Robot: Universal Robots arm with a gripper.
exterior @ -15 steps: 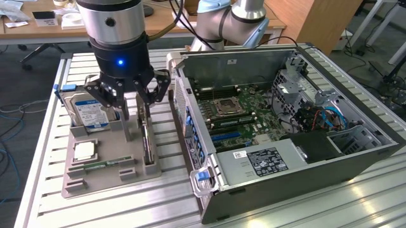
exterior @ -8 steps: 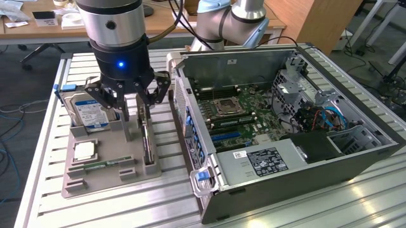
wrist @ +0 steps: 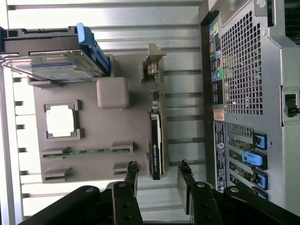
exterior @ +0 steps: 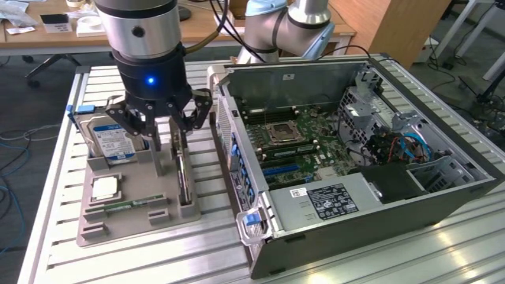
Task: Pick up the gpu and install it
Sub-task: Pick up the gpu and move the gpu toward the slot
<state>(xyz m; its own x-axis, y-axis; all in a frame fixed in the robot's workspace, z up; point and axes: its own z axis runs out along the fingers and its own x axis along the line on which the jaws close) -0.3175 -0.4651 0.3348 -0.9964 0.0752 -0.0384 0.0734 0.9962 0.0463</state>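
One tool [exterior: 168, 127] [wrist: 158, 165] is carried by the arm and is held above the grey holder tray [exterior: 134, 234] [wrist: 103, 126], which is set on the slatted metal table [exterior: 158, 260] [wrist: 178, 37]. Its jaws are spread wide and nothing is gripped.

The gpu [exterior: 184, 177] [wrist: 156, 136] is stood on edge in a slot along the side of the tray nearest the computer case [exterior: 379, 225] [wrist: 243, 70]. In the wrist view the card's black end is seen between the two fingers [wrist: 131, 176], with a gap left on each side.

A blue-labelled hard drive [exterior: 117, 139] [wrist: 56, 65] is propped upright at one end of the tray. A processor [exterior: 105, 187] [wrist: 60, 120] is laid flat in a square recess beside it. A narrow green memory stick [exterior: 126, 207] [wrist: 86, 151] is seated in a slot nearby. The case is laid on its side just beside the tray, with its panel off and the motherboard [exterior: 296, 142] exposed.
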